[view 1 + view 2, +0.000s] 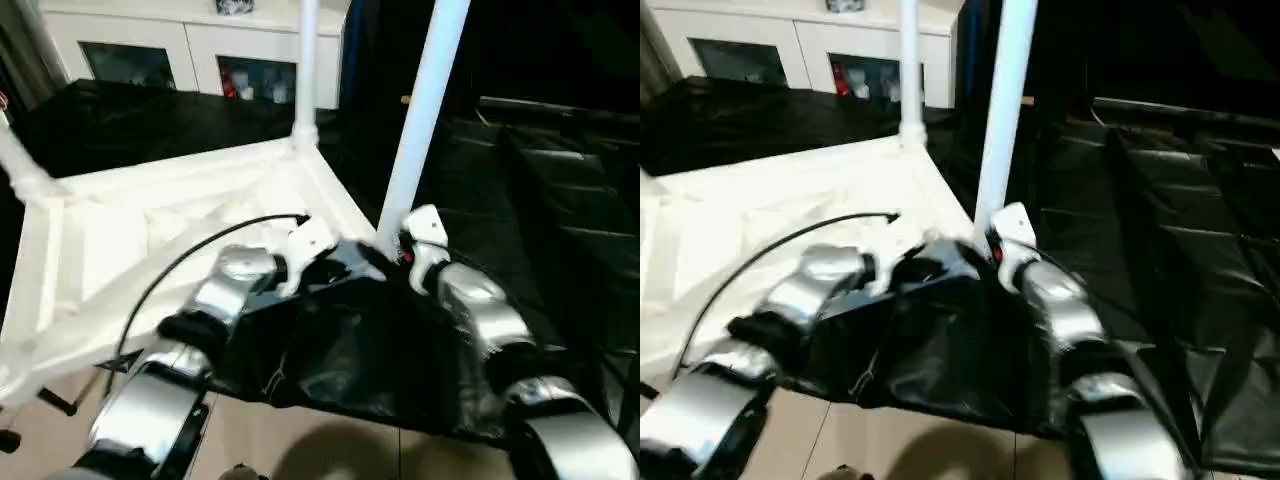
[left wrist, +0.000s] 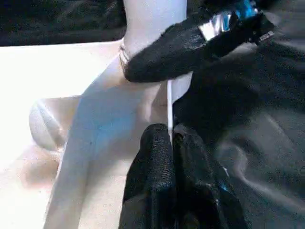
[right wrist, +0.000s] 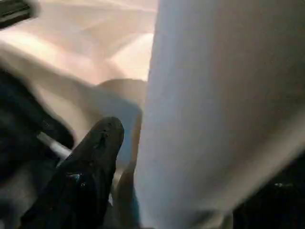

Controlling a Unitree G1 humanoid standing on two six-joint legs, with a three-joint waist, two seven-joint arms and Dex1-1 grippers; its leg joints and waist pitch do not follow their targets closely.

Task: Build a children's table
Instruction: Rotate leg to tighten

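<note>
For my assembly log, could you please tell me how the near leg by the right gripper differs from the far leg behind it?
The near leg leans to the right as it rises; the far leg stands about upright. The near leg has the right gripper at its base, while the far leg stands untouched in its corner socket. Both are white tubes rising from the upturned table top.

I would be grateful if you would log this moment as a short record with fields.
Table top: white, underside up, on black sheeting
Near corner leg: rising from the socket by both tools
Far corner leg: standing in its socket
Left tool: fingers pinched on the top's thin rim
Right tool: one finger beside the near leg
Background: white cabinet with glass doors
</note>
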